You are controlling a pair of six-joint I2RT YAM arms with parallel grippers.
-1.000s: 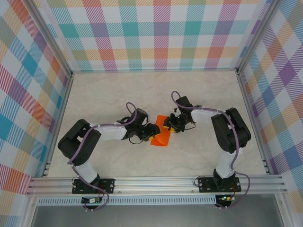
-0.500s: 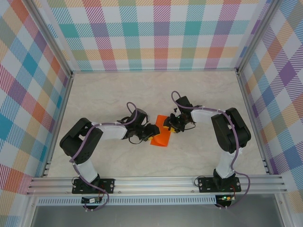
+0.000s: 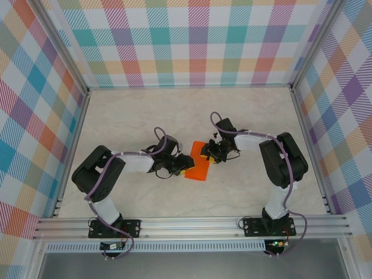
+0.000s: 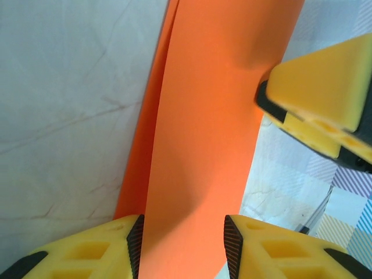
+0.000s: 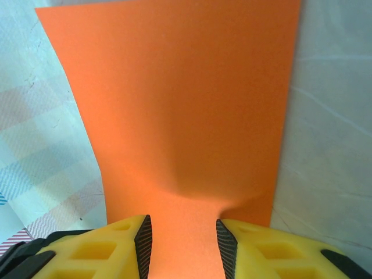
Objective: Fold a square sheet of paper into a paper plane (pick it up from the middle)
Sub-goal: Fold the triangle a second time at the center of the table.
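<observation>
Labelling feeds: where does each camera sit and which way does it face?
Top external: above and behind the bases, looking down at the table; both arms show.
Left wrist: on the left arm, facing the orange paper past the left fingers.
Right wrist: on the right arm, facing the paper past the right fingers.
Shared: all three see the paper.

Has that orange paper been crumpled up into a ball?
No: in the right wrist view the orange paper is a smooth sheet with straight edges, with only a slight buckle at its near end.
</observation>
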